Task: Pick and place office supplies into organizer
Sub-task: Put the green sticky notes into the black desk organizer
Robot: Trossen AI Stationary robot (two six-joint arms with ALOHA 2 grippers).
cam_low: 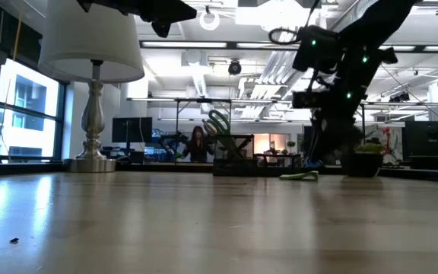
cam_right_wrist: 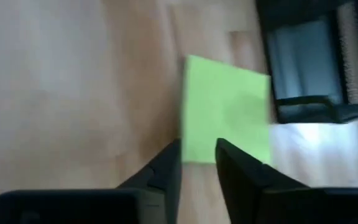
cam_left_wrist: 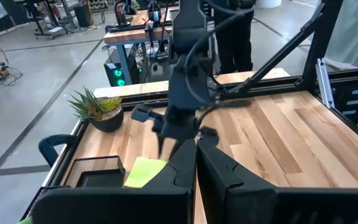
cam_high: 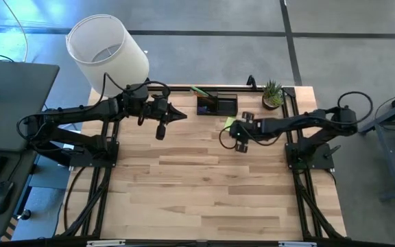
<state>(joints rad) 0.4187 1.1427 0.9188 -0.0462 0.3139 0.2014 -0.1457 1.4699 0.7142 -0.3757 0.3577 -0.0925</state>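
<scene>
A white-shaded lamp is seen at the far left corner of the wooden table. The left arm is stretched over the far left part of the table, and the left gripper is held in the air with its fingers pressed together, holding nothing; its tip is pointed toward the organizer. The black organizer is placed at the far edge of the table, near the middle, with green-handled scissors standing in its left compartment and leaning out to the left. Other items inside it cannot be made out. Just right of the organizer and slightly nearer, the lime-green sticky-note pad is lying flat on the table, close to the organizer but outside it. The right gripper is lowered over the pad's near edge, with its fingers a little apart; whether the pad is touched cannot be told, and no grip on it is seen. In the low view the pad is shown resting on the tabletop beneath the right arm. A small potted plant is set at the far right of the table, right of the organizer.
</scene>
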